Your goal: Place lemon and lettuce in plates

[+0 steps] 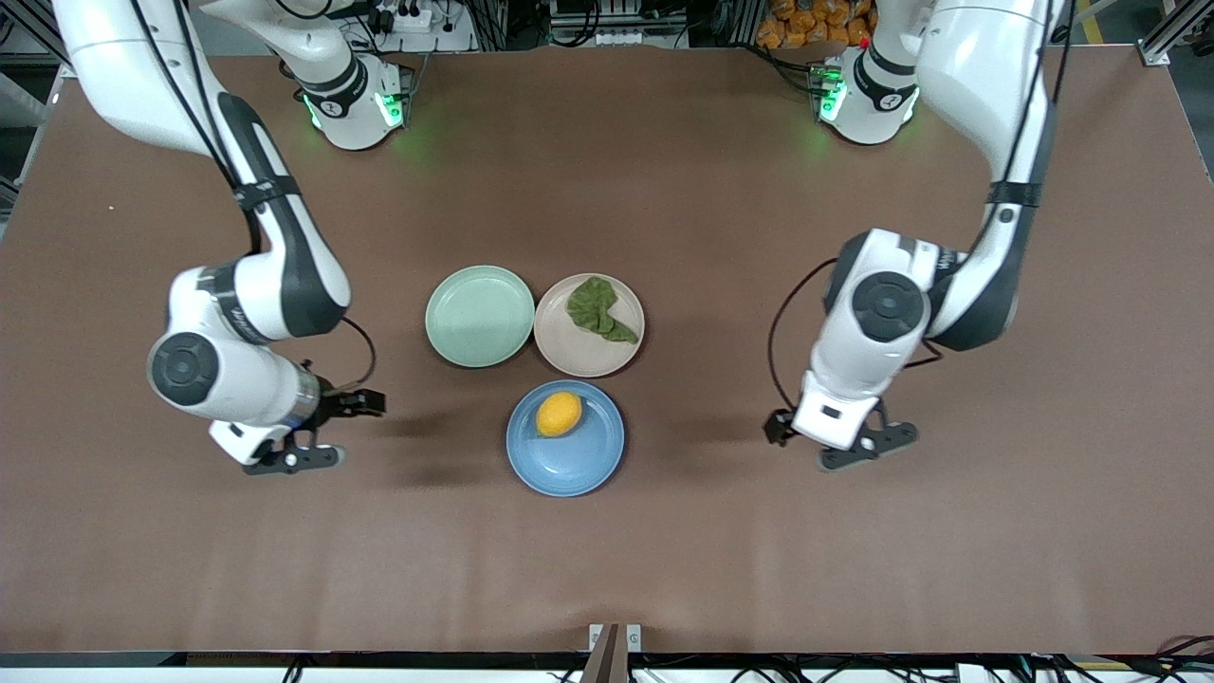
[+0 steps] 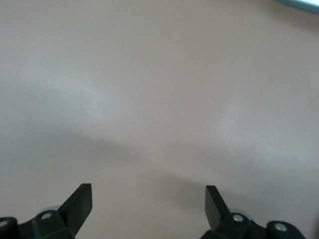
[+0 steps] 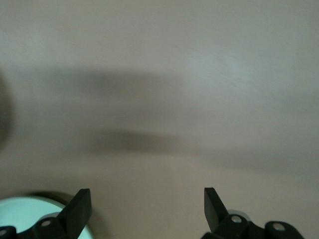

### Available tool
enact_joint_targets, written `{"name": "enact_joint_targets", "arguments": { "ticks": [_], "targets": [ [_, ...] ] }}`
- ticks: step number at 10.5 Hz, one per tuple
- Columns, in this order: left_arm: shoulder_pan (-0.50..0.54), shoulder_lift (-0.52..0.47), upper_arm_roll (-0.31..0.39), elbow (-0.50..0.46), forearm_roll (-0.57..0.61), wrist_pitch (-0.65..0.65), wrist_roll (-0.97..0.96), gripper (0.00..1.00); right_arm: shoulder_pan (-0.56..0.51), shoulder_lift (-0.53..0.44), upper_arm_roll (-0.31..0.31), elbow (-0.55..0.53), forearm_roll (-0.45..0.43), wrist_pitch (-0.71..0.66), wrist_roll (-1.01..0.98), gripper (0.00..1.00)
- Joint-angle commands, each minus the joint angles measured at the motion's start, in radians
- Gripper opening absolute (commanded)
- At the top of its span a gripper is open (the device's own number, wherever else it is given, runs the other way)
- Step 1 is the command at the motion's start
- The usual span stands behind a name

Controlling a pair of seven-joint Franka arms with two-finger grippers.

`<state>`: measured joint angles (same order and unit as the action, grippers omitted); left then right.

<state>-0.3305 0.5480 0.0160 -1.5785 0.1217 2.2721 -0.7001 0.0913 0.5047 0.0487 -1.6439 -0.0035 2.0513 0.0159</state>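
The lemon (image 1: 559,415) lies in the blue plate (image 1: 569,470), toward the rim farthest from the front camera. The lettuce (image 1: 597,309) lies in the beige-pink plate (image 1: 577,353), which sits farther from the front camera than the blue plate. My right gripper (image 1: 327,432) is open and empty over bare table, toward the right arm's end from the blue plate. My left gripper (image 1: 833,441) is open and empty over bare table toward the left arm's end. The left wrist view (image 2: 148,191) and the right wrist view (image 3: 147,195) both show open fingers over bare table.
A pale mint-green plate (image 1: 479,316) stands empty beside the beige-pink plate, toward the right arm's end. Its pale rim shows in the right wrist view (image 3: 20,214). A sliver of blue rim (image 2: 299,3) shows in the left wrist view. Brown table spreads all round.
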Motion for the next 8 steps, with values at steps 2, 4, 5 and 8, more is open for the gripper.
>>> {"name": "enact_joint_targets", "arguments": {
  "ticks": [2,4,5,8],
  "targets": [
    [0.102,-0.023,-0.007,-0.005,0.012,-0.017,0.073,1.00,-0.036,-0.146,-0.087,-0.134,-0.016,-0.049,-0.082,1.00],
    [0.152,-0.045,-0.016,-0.008,0.001,-0.070,0.106,1.00,-0.044,-0.192,-0.138,-0.157,-0.018,-0.074,-0.113,1.00],
    [0.166,-0.062,-0.024,-0.017,-0.041,-0.123,0.122,1.00,-0.062,-0.216,-0.141,-0.165,-0.020,-0.076,-0.113,1.00],
    [0.317,-0.176,-0.142,-0.146,-0.108,-0.210,0.247,1.00,-0.082,-0.310,-0.144,-0.182,-0.046,-0.121,-0.109,1.00]
  ]
}}
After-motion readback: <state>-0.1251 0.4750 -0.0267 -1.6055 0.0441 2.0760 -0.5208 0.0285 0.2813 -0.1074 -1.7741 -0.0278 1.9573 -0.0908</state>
